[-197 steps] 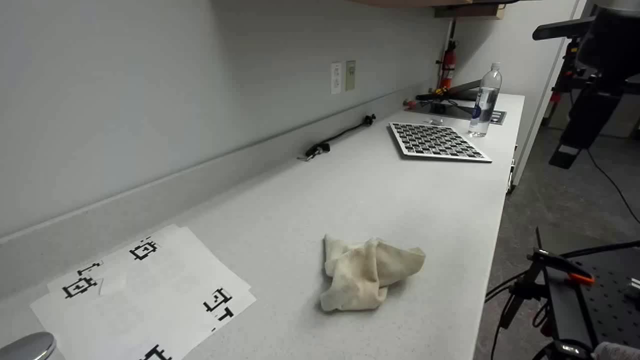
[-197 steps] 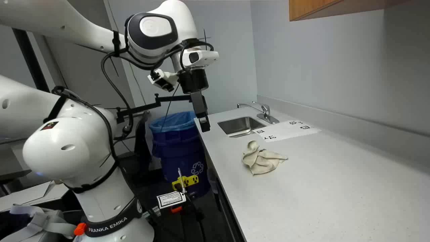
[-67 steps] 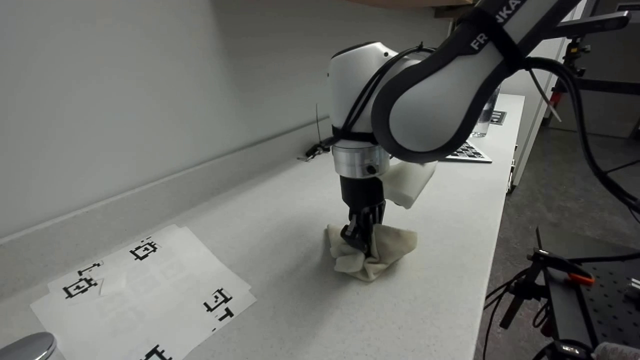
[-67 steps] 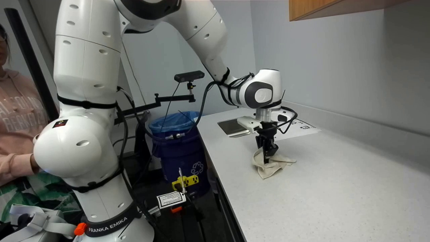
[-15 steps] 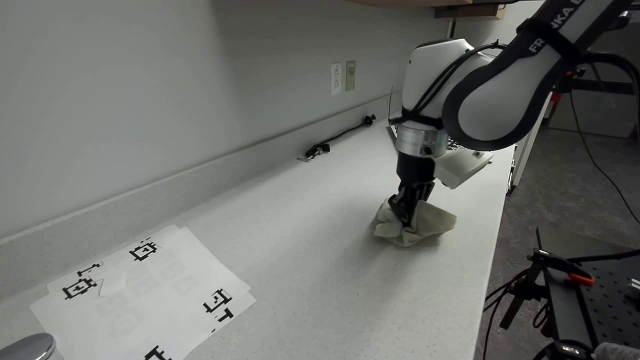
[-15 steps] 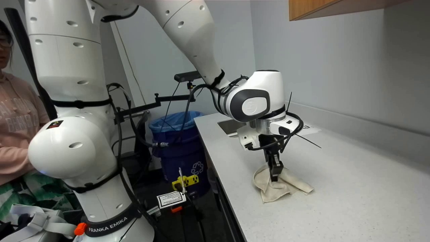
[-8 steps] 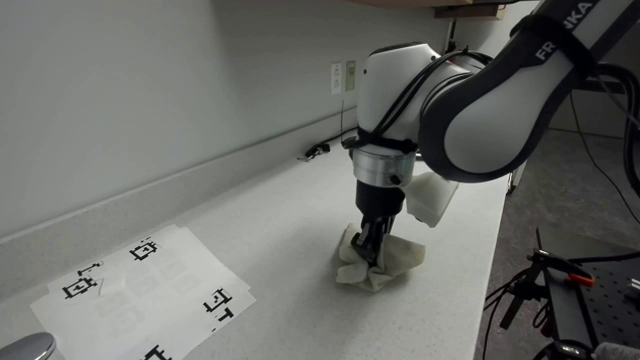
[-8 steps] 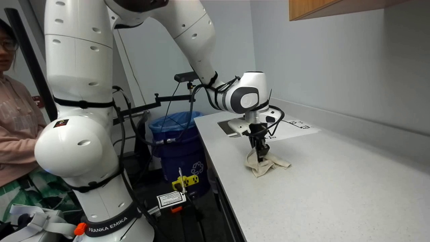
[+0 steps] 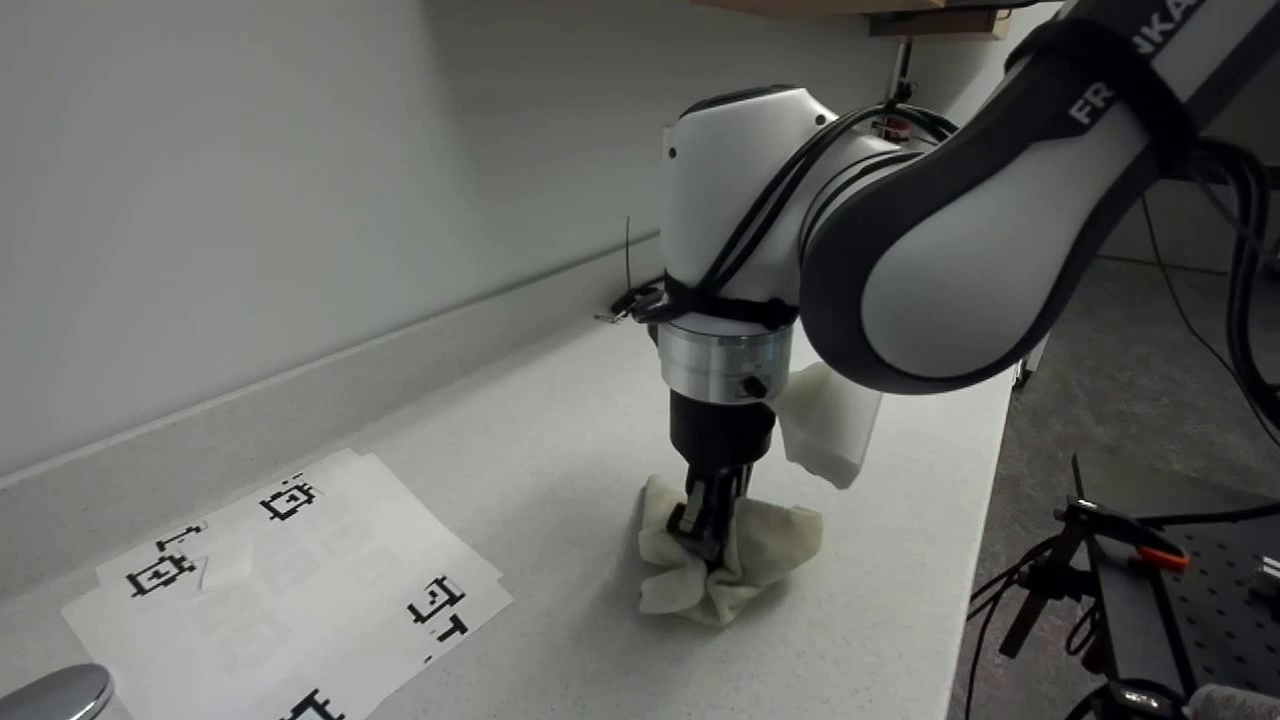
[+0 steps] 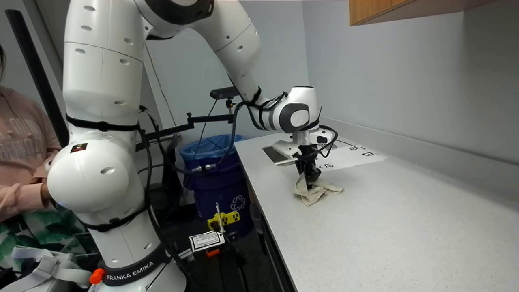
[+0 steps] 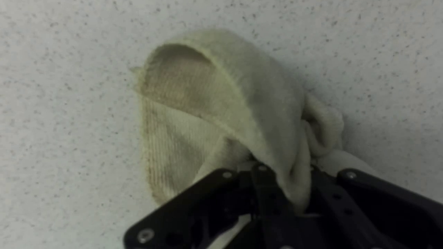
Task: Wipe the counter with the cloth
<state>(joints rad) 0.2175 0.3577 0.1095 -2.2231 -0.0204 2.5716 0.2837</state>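
"Grip state?"

"Gripping. My hand [image 9: 711, 550] has a bunched ridge of the cloth [image 9: 772, 545] pinched between its 2 fingers [image 11: 341, 204]; the wrist view shows it."

"Where's the cloth?"

"Below me, resting on the desk [image 10: 385, 227]. In an exterior view the printed sheets [image 9: 330, 610] lie at 9 o'clock from the cloth, apart."

"Why grab near the middle?"

"My guess: lets the edges spread around the fingers and do the rubbing. Wrist view has a loop curling up between 10 and 11 o'clock, so contact's probably patchy."

"Why fingers down?"

"Presses fabric against the surface, I reckon. Step looks like wiping. How much is done, can't tell."

"Risk?"

"Straying to 9 o'clock could drag those sheets. I'd stroke toward 1 o'clock instead, same view, along the desk."
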